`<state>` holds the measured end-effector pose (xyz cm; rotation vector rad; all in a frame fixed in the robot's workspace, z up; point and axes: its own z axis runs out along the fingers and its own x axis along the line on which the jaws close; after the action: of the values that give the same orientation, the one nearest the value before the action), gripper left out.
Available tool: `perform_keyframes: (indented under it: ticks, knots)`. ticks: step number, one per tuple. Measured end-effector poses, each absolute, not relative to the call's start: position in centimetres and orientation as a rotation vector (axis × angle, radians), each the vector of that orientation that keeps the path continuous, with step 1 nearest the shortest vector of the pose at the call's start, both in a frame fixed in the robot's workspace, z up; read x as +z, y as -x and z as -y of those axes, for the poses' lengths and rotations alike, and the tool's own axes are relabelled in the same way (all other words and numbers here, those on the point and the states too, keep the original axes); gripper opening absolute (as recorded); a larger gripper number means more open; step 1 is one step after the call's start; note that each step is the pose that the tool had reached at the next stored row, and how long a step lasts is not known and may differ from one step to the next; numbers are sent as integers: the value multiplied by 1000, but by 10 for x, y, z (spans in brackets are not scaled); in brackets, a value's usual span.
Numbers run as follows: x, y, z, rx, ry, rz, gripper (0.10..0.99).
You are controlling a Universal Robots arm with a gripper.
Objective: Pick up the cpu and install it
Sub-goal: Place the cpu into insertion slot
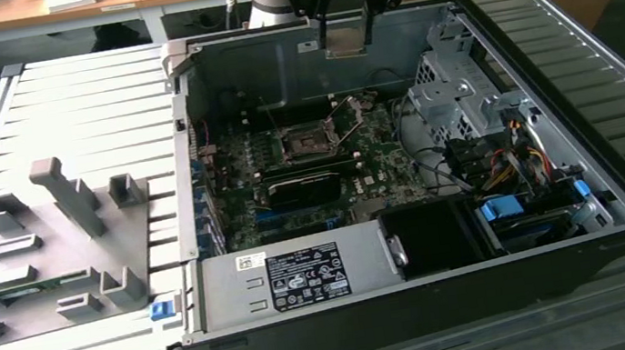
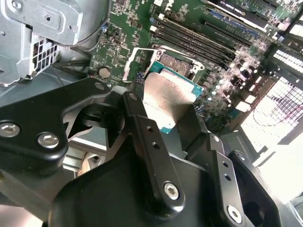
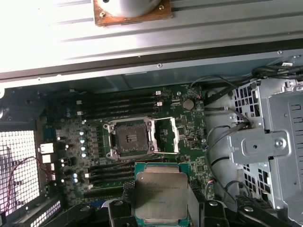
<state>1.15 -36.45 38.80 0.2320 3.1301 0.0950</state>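
Slatted bench (image 1: 69, 99) is carrying the open PC case (image 1: 248, 65); we're clenching our claw (image 3: 162, 212) on the cpu (image 3: 160, 189), w/ lid up, so contacts are facing the open socket (image 3: 129, 138) just below claw.

Ext view: you've got even, soft daylight, no hard shadows. Inside, the case (image 1: 429, 305) reads darker vs the pale slatted table (image 1: 71, 108). Second wrist view: the side by the mesh panel (image 2: 279, 109) is blown out white, w/ haze spilling over the motherboard (image 2: 189, 28). The cpu (image 2: 173, 92) lid gives a dull sheen, and the black gripper (image 2: 163, 111) near the lens looks soft. First wrist view: table slats wash out to white glare at one corner.
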Motion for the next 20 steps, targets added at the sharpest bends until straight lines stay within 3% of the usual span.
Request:
perform_keyframes:
  ticks: [20]
  knots:
    - [386,-11,364,93,-466,-3099,529]
